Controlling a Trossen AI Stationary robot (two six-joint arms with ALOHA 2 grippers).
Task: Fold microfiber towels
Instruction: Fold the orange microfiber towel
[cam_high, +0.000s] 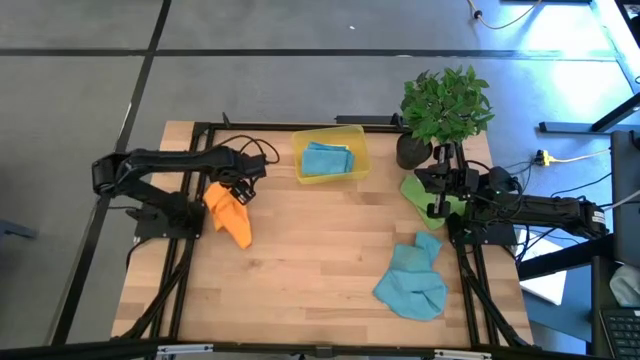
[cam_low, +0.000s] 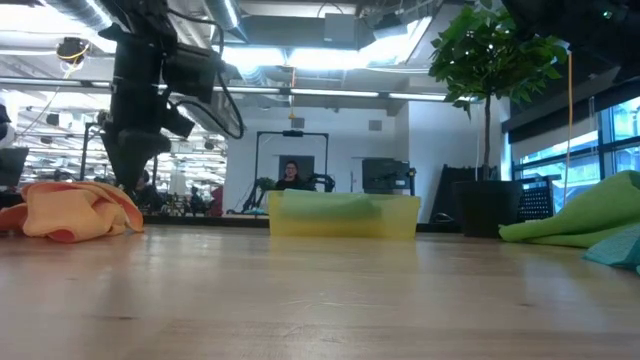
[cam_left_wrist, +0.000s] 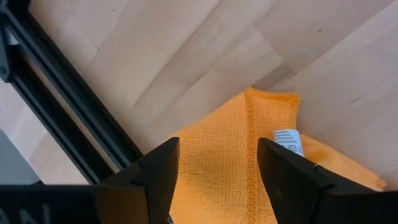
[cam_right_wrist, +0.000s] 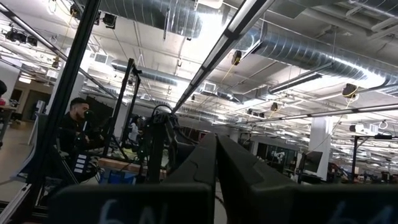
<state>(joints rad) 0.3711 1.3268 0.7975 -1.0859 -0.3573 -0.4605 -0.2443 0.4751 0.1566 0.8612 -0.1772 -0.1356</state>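
Observation:
An orange towel lies crumpled at the table's left; it also shows in the low view. My left gripper is open, pointing down over the towel's far corner, which bears a white label; its fingers stand either side of the cloth. My right gripper is shut and empty, raised over a green towel at the far right. One teal towel lies bunched at the near right. A second teal towel lies in the yellow bin. No yellow towel shows. My left gripper is open over the orange towel's labelled corner, coming from above and pointing down. I cannot tell whether its fingers touch the cloth. The towel lies on the table.
A potted plant stands at the far right corner beside my right gripper. The yellow bin stands at the far middle. Bare wood lies across the table's middle and near side. A person sits in the room beyond.

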